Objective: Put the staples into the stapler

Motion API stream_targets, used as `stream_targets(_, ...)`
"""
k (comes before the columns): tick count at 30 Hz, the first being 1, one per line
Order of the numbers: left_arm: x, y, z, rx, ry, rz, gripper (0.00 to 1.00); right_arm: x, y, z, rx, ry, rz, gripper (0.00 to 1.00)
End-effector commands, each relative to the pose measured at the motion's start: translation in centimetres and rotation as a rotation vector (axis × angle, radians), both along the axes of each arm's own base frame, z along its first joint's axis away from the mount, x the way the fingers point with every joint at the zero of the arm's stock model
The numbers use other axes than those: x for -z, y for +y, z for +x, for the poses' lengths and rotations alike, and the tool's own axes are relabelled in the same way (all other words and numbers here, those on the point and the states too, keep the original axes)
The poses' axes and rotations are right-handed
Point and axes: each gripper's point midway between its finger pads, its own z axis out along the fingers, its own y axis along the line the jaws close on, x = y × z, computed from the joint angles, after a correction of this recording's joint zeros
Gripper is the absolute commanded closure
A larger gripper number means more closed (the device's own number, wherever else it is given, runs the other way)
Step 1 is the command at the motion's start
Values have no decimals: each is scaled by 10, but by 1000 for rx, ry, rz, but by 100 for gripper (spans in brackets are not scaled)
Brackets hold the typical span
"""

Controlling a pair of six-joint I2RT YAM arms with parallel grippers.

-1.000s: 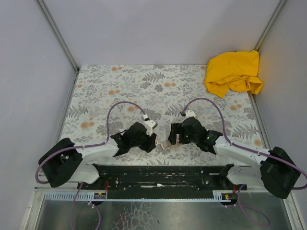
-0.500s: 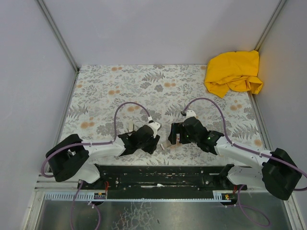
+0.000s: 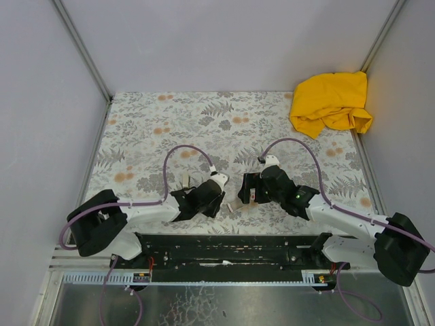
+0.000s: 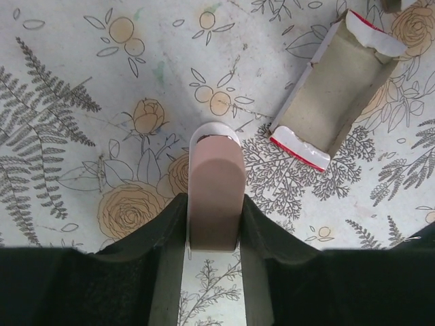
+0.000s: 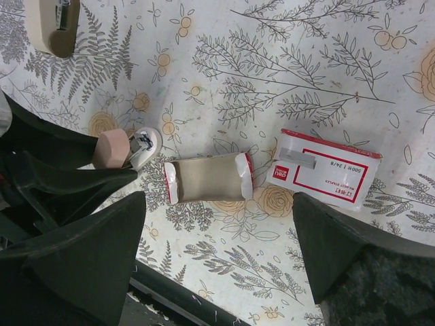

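Observation:
The stapler (image 4: 216,190), a pale pink rounded body over a white base, lies on the floral table between my left gripper's (image 4: 214,204) fingers. Both fingers press its sides, so the gripper is shut on it. In the right wrist view the stapler (image 5: 126,148) shows its silvery front end. A silvery strip of staples (image 5: 299,161) lies on the white box sleeve with red print (image 5: 326,175). The box's empty cardboard tray (image 5: 207,178) lies between stapler and sleeve. My right gripper (image 5: 219,207) hovers over the tray, open wide and holding nothing.
A cream rounded object with metal inside (image 5: 58,24) lies on the table beyond the stapler, left of the left gripper (image 3: 212,197). A yellow cloth (image 3: 331,102) is bunched in the far right corner. Grey walls close in the table (image 3: 224,115).
My left gripper has come down slightly and its jaws have narrowed onto the stapler. The cream object to its left came into sight. The right gripper barely moved.

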Motion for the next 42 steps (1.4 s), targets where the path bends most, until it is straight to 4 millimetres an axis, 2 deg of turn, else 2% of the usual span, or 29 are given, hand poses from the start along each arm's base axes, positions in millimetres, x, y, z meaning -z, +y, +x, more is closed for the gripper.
stream_targets(1,2,-1,-9,-4,35,15,82,-14,2,6,31,-28,47,4)
stream_targets(5,-8,-12,-18,33,45,-71,99,-27,17,-2,11,0,169,1)
stream_targets(7,-21,-18,-22,45,33,-153,100,-32,27,-9,4,39,249,1)
stream_targets(12,-75,-39,-28,84,-26,-415,100,-37,44,-26,4,166,402,1)
stream_targets(15,-94,-43,-32,109,-42,-477,100,-48,61,-37,-36,241,530,1)
stream_targets(18,-103,-45,-35,135,-46,-499,100,-60,72,-45,-77,274,619,1)
stream_targets(22,-106,-47,-38,159,-39,-511,100,-70,73,-46,-82,269,661,1)
stream_targets(30,-119,-54,-38,174,-56,-558,100,-70,79,-50,-106,295,687,1)
stream_targets(32,-121,-54,-35,165,-67,-559,100,-70,82,-53,-124,302,691,8)
stream_targets(36,-126,-52,-31,138,-88,-576,100,-66,83,-58,-139,305,668,33)
stream_targets(37,-129,-52,-30,135,-95,-586,100,-64,83,-58,-139,306,663,41)
stream_targets(41,-136,-51,-30,131,-110,-607,100,-62,81,-58,-132,301,664,96)
stream_targets(42,-136,-51,-31,133,-109,-607,100,-62,80,-58,-126,298,660,100)
